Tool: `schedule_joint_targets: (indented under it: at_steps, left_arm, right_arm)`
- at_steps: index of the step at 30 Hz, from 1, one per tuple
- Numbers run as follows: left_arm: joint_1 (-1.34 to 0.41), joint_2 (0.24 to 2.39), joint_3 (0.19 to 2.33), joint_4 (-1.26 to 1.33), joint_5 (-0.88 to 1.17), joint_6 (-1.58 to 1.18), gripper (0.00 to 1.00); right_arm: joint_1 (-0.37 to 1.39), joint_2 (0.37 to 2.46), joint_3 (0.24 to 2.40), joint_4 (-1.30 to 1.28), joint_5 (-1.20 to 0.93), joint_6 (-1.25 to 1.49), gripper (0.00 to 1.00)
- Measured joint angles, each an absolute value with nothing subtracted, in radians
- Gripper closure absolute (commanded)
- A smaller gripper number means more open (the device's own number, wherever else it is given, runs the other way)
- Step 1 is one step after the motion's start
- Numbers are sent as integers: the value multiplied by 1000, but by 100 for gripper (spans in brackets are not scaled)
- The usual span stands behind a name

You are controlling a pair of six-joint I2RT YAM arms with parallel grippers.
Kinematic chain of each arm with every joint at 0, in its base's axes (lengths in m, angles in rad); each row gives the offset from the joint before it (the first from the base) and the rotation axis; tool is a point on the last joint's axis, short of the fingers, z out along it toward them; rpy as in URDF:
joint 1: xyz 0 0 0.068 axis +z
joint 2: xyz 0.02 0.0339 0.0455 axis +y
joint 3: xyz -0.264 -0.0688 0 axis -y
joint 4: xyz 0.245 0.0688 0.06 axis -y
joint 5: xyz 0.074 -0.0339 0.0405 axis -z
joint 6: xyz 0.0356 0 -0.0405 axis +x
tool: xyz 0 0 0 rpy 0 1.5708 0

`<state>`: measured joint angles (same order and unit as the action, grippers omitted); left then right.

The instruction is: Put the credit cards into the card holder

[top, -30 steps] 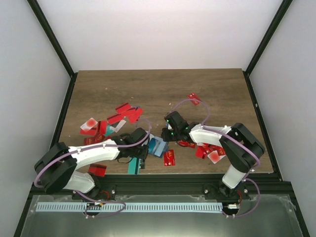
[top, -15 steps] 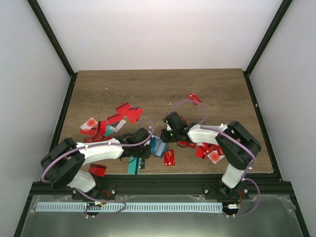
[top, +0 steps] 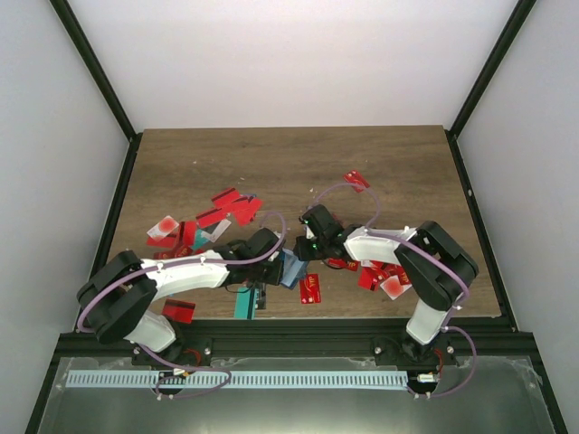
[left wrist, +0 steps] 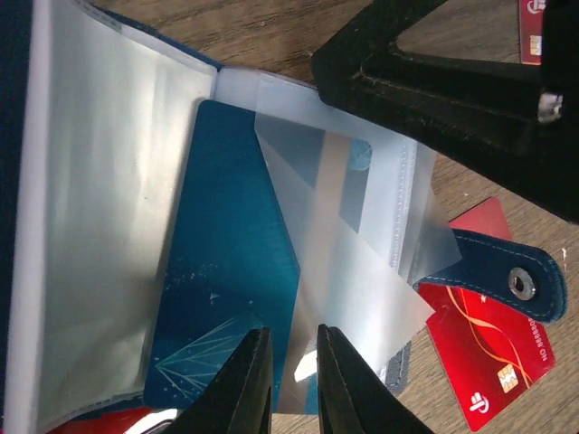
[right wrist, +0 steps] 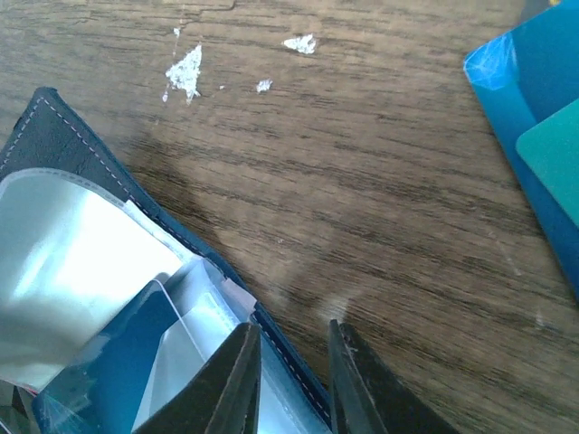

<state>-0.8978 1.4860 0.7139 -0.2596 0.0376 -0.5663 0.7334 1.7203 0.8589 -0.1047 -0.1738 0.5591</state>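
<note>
Red credit cards [top: 233, 208] ring the card holder [top: 291, 268], arms [top: 181, 276] seemingly overlapping.

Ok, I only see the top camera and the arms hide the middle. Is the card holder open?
Observer: Yes, the card holder is spread wide open.
Operator: Any card inside?
Observer: A teal card lies among its clear sleeves.
Operator: What's the left claw doing?
Observer: The left claw seems to hover slightly open over the card holder.
</note>
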Motion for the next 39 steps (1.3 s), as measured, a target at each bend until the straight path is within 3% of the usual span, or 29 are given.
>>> schedule_joint_targets:
  at_steps: [10,14,25,39]
  left_arm:
    - [-899,1451,715,-278,57,-587,73]
    - [-901,1389,715,-326,51,-608,73]
    - [-902,1384,659,-398,6,-655,83]
    - [-902,1481,686,-372,-25,-654,82]
  right_arm:
    - [727,1597,859,-125,-159,557,59]
    - [727,1541,852,-125,-159,567,59]
    - [723,1630,844,-129,-129,542,69]
    - [726,1754,921,-149,-104,429,76]
